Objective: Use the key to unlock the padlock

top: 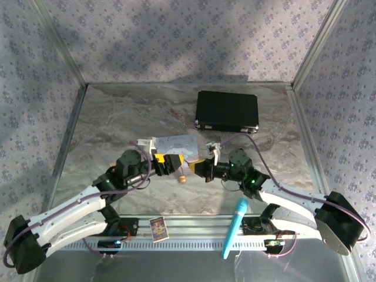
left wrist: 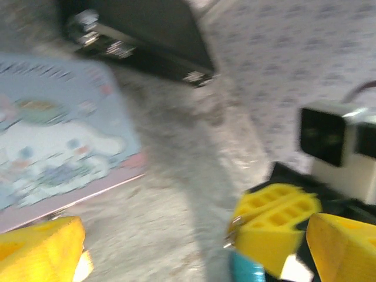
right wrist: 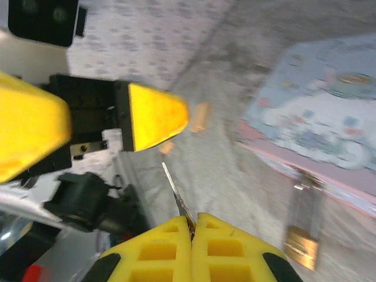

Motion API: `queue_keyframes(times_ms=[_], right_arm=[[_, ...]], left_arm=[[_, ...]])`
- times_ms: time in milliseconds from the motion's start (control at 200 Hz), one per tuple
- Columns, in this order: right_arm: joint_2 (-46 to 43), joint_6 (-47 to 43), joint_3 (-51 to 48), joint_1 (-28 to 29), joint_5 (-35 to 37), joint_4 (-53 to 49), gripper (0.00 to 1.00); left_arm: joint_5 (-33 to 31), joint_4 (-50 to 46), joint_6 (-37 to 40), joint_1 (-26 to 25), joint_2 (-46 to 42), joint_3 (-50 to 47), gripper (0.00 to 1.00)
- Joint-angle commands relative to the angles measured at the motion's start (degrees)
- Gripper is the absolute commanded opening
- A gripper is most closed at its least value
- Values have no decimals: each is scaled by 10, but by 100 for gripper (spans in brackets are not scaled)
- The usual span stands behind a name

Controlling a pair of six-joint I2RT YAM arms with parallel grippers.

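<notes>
My right gripper point(right wrist: 192, 218) is shut on the thin silvery key point(right wrist: 175, 194), whose blade sticks out past the fingertips towards the left arm. The brass padlock point(right wrist: 301, 247) lies on the table to its right, beside the pastel tin point(right wrist: 329, 117), with its shackle blurred. My left gripper point(left wrist: 194, 252) is open with nothing held, and its yellow fingers point(right wrist: 154, 120) face the key from a short way off. From the left wrist, the right gripper's shut fingers point(left wrist: 276, 220) show a metal tip at their end. Seen from above, both grippers point(top: 167, 163) point(top: 200, 167) meet below the tin point(top: 176, 144).
A black case point(top: 227, 110) stands at the back right. Small tan wooden blocks point(right wrist: 200, 116) lie on the marble table between the grippers. A teal marker point(top: 235, 228) and a small card point(top: 158, 228) rest near the front rail. Patterned walls enclose the table.
</notes>
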Motion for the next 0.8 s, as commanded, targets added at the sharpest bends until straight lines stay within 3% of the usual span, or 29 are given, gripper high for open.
queue_keyframes(times_ms=[0,80,375,600,795], right_arm=[[16,-7,9,-19,55,-96,0],[23,-1,0,-33,57,-111,0],[35,-5,-16,-46,30,-129,0],[29,-10,-28,-46,30,-140,0],[51,-2,-33,-43,14,-108,0]], left_arm=[[-47,7,-34,-16,52,-30,90],[-83,6,-46,-43,89,-27,82],[-136,91,-105,-81,235,-21,77],[-196,42,-137,-96,287,18,69],[-182,62,-141,-96,330,28,65]])
